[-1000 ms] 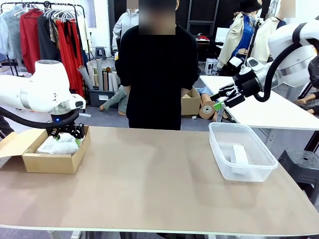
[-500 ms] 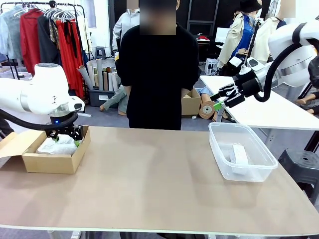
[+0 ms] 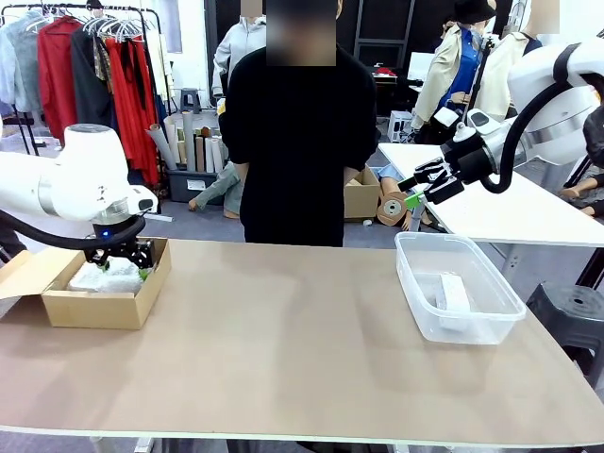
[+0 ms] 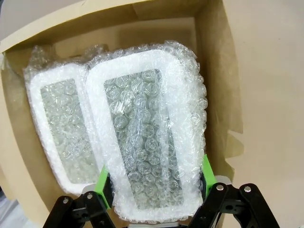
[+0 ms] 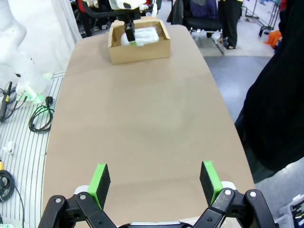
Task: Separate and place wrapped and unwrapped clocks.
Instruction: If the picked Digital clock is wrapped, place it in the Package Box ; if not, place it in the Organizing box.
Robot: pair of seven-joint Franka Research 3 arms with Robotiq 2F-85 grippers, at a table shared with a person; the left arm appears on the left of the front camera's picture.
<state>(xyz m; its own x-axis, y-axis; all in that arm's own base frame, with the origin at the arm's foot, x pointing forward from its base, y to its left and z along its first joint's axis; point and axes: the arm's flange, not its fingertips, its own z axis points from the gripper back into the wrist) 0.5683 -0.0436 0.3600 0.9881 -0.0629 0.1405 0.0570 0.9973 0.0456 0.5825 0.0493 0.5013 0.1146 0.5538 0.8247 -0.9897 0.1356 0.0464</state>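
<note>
Held bundle (image 4: 152, 137): in the left wrist view it fills the frame's centre, a white bubble-wrapped clock lying inside the box (image 4: 216, 66). The left gripper (image 4: 154, 183) is clamped on its near end, one green pad (image 4: 101, 183) on each long side. You have not let it go.

Second bundle (image 4: 57, 128): left of centre in the same view, already resting on the box floor, partly overlapped by the held one.

Bare clock (image 3: 453, 291): in the front view you see it at right of centre, a small white block lying in the tub (image 3: 415, 283). Judged from this, the unwrapped item is already sorted.

Front view, left edge: the left gripper (image 3: 121, 260) sits low in the box (image 3: 99, 310), among the white wrap (image 3: 99, 276). The box stands on the table (image 3: 283, 349), well apart from the tub.

Right gripper (image 3: 415, 193): upper right of the front view, raised off the table beyond the tub. In its own wrist view the right gripper (image 5: 154, 183) has its pads wide apart and holds nothing; the box (image 5: 140, 47) shows at that frame's top.

Progress: by these frames, both wrapped clocks are in the box and the bare one in the tub. What remains for you appears to be releasing the held bundle and lifting clear.
</note>
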